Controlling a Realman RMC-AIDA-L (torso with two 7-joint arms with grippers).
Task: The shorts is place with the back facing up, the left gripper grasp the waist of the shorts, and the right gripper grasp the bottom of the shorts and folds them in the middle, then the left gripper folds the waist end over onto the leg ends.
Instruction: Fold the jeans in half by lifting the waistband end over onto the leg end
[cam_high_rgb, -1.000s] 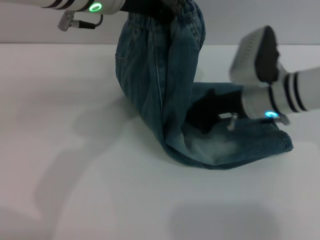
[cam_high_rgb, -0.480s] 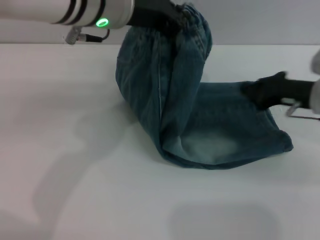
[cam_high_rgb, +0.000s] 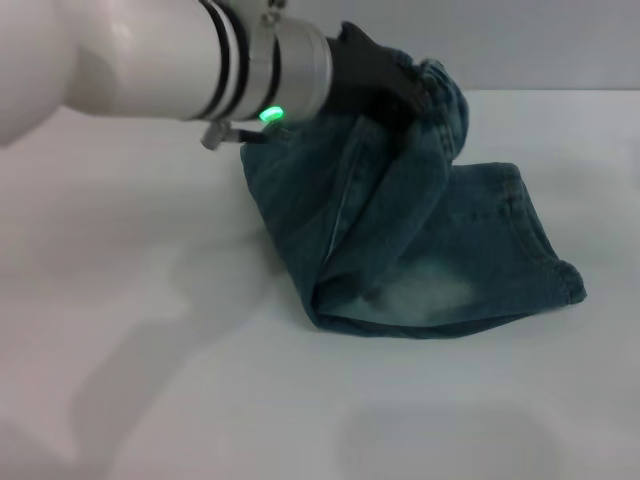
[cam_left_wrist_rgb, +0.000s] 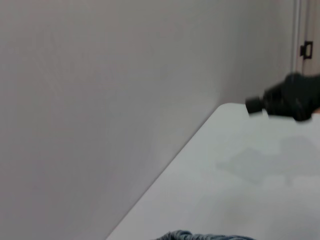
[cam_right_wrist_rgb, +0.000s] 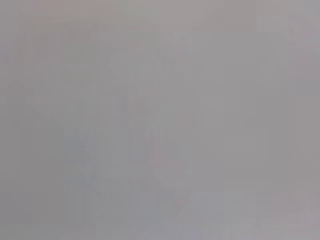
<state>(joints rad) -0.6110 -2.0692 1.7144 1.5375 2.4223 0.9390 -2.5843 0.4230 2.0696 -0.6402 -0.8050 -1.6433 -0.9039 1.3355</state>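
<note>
1. The left gripper (cam_high_rgb: 395, 90) has its jaws clamped on the waist (cam_high_rgb: 440, 95), held raised above the desk (cam_high_rgb: 150, 350).
2. The leg ends (cam_high_rgb: 560, 275) lie flat to its right, on the shorts' (cam_high_rgb: 400, 230) long axis.
3. The right gripper (cam_left_wrist_rgb: 290, 97) is off the cloth; its jaws cannot be judged.
4. Count: one pair of shorts, two grippers.
</note>
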